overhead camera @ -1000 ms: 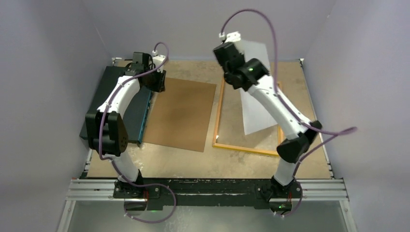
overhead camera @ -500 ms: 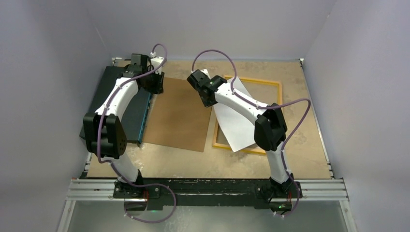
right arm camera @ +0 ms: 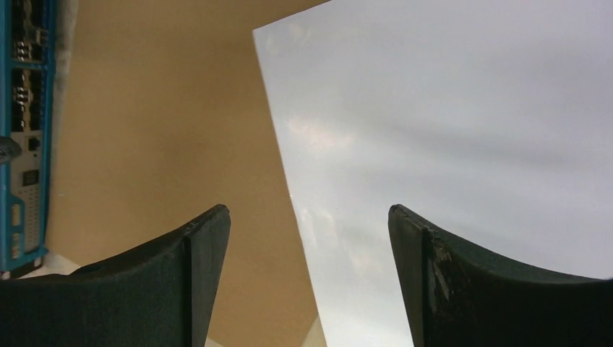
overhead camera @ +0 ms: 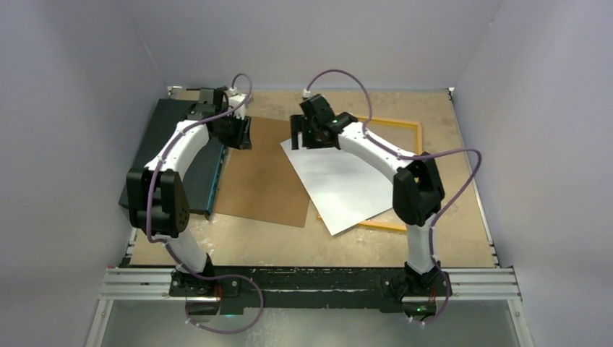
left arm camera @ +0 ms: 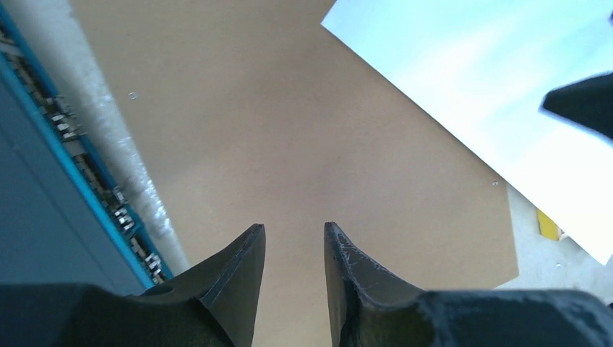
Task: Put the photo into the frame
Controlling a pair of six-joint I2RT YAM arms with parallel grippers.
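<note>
Along the left edge of the bench (overhead camera: 463,217), reaching toward its far-left corner, a dark slab (overhead camera: 163,119) is lying flat with its blue-trimmed side (overhead camera: 215,173) facing the middle. Just right of that side, the left gripper (overhead camera: 242,137) is hanging over the far-left corner of the brown backing board (overhead camera: 264,177). Its fingers (left arm camera: 242,267) are pointing down with only a narrow gap between them, and nothing but bare board is showing in that gap. The backing board is lying flat left of the bench's centre, slightly skewed, its left edge running close beside the slab. Next comes the photo (overhead camera: 340,181), which is lying loose and turned at an angle. Its left corner is overlapping the board's right edge, and the rest is covering the left part of the frame (overhead camera: 397,121). Its near corner is poking out past the frame's near rail toward the bench's near edge. From above its upper face is looking white; in the right wrist view it is looking pale grey with faint cloudy patches, so which side is up cannot be told. The right gripper (overhead camera: 307,137) is hovering over the photo's left corner with its jaws spread wide, one finger above the board and the other above the photo, gripping nothing. The frame is resting toward the bench's far-right corner, its yellow far and right rails showing, and the photo is lying across it rather than inside it.
</note>
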